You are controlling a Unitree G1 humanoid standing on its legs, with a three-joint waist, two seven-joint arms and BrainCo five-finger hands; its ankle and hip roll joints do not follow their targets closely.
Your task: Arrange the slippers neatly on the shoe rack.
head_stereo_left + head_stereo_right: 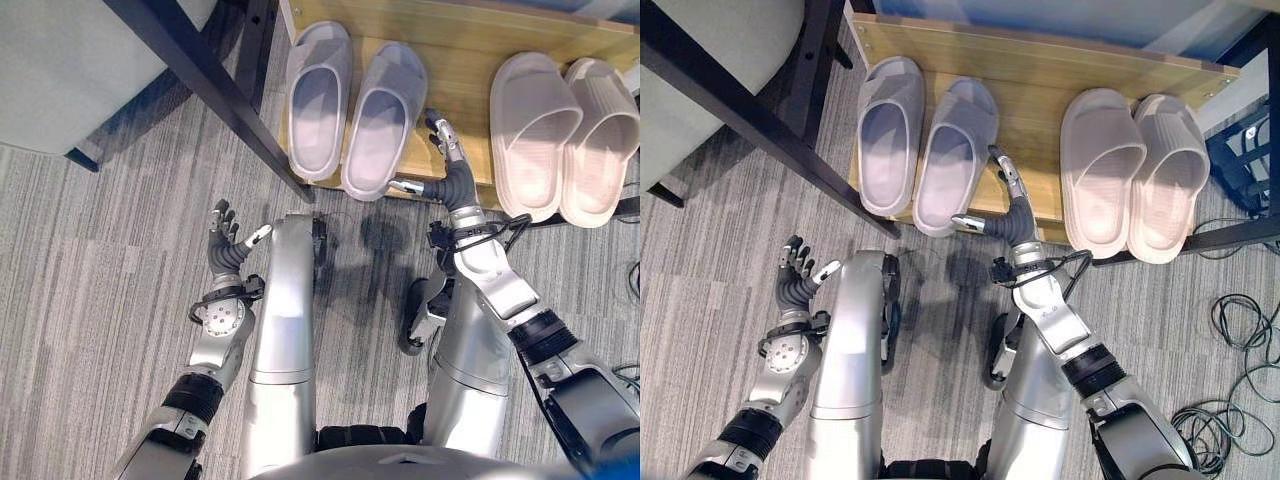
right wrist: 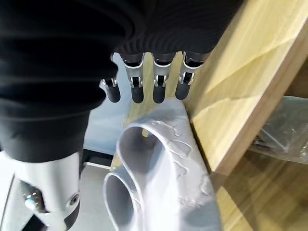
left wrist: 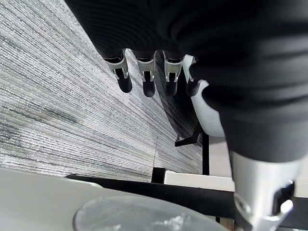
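Right hand (image 1: 1008,212), fingers straight, beside the grey slippers (image 1: 925,148); left hand (image 1: 227,243) relaxed over carpet (image 1: 100,260). Four slippers, two pairs, on the shoe rack (image 1: 1040,70); white pair (image 1: 1130,170) overhangs its front edge.

Standing upright on the grey striped carpet (image 1: 100,260), seeming to run diagonally past a pale cushioned seat (image 1: 70,60), a dark metal bar (image 1: 210,90).

Even indoor light is falling from above.
Soft shadows are pooling on the carpet (image 1: 90,260) near the shoe rack (image 1: 470,60); wrist-view foregrounds are blurring.
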